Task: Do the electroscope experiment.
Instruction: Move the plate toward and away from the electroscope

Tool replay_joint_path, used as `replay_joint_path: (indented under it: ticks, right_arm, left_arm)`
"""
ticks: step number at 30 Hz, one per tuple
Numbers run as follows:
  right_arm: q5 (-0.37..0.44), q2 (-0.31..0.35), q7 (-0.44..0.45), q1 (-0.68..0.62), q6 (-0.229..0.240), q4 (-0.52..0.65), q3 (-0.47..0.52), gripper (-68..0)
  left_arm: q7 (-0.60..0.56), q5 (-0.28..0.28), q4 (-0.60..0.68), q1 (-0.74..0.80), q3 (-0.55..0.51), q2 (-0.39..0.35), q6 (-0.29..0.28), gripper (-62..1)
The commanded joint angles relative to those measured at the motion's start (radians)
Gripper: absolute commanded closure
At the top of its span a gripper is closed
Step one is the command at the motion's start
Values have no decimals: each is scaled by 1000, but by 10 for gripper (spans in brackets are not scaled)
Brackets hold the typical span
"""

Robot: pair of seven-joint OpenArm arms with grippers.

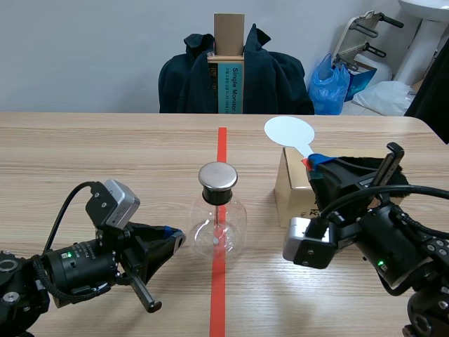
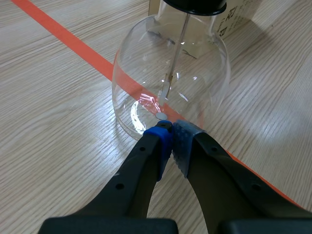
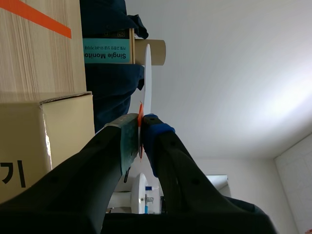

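The electroscope (image 1: 218, 218) is a clear glass flask with a silver metal cap over a black collar, standing on the red tape line; inside hangs a thin rod (image 2: 176, 53) with a foil strip. My left gripper (image 1: 175, 236) is shut on nothing, its pads (image 2: 171, 141) almost at the flask's base. My right gripper (image 1: 313, 166) is shut on the red handle of a white round paddle (image 1: 289, 131), held over the cardboard box (image 1: 293, 191). The right wrist view shows the paddle (image 3: 147, 83) edge-on, rising from between the pads (image 3: 130, 136).
The box (image 3: 29, 141) sits just right of the flask. Across the table a chair draped with a dark jacket (image 1: 280, 77) holds a cardboard package (image 1: 229, 63). A blue bag (image 1: 330, 84) and white items lie at the far right.
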Motion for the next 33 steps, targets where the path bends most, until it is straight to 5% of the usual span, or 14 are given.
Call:
replay_joint_path:
  ticks: [1,18,33]
  right_arm:
    - [10,14,31,7,-14,24,6,-7]
    - [9,16,378,7,-15,24,6,-7]
    - [3,13,483,7,-15,24,6,-7]
  left_arm:
    - [-18,-6,21,-3,-1,0,-2,-27]
    - [-18,-6,21,-3,-1,0,-2,-27]
    - [-18,-6,21,-3,-1,0,-2,-27]
